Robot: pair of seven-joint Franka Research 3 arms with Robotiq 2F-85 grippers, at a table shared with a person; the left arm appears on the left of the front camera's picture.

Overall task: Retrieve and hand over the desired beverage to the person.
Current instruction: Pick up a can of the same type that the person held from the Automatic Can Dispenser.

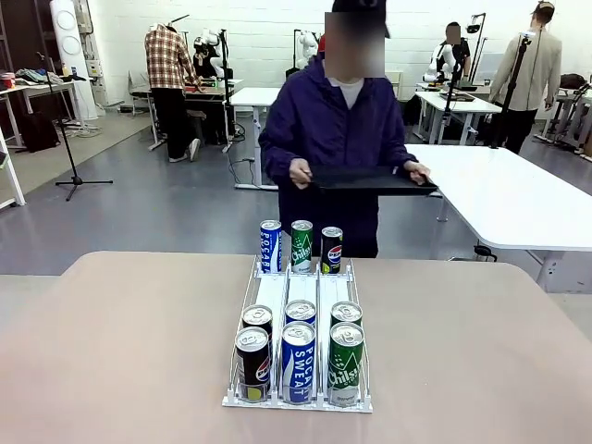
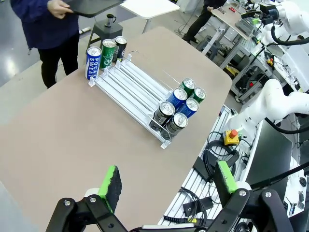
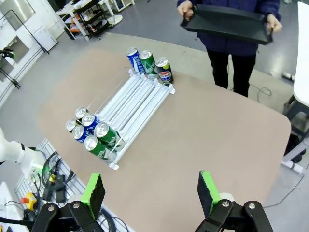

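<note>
The person is holding a tray beyond the desk while left fingers and right fingers are hovering spread, empty.

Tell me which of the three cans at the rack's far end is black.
The Pepsi can, rightmost in the front view; the middle can is green, the left can blue.

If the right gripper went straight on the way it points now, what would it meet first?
Most likely bare tabletop: the right gripper, jaws open, aims down at it, beside the can rack rather than at it. Depth is unclear.
</note>
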